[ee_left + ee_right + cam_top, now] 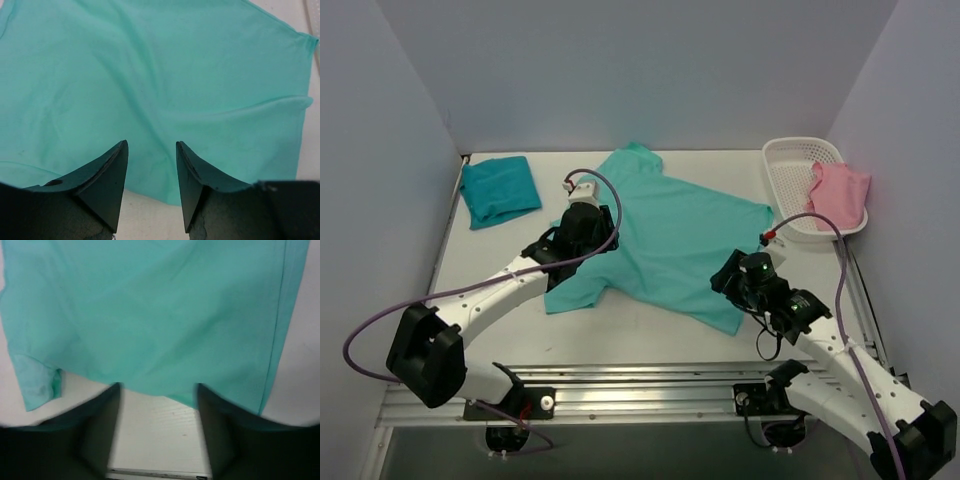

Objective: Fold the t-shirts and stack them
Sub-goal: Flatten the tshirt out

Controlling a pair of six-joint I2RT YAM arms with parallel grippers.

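Note:
The light mint t-shirt (670, 235) lies spread open in the middle of the table, collar toward the left. A darker teal t-shirt (500, 190) sits folded at the back left. My left gripper (600, 232) hovers over the mint shirt's left side; in the left wrist view its jaws (151, 147) stand open above the mint cloth (160, 75), nothing between them. My right gripper (728, 280) is at the shirt's near right hem. In the right wrist view it (157, 390) is open, with the hem edge (150, 340) just ahead and bare table between the fingers.
A white plastic basket (790, 165) stands at the back right with a pink cloth (840, 192) draped over its rim. Grey walls close in the table on three sides. A metal rail (620, 385) runs along the near edge.

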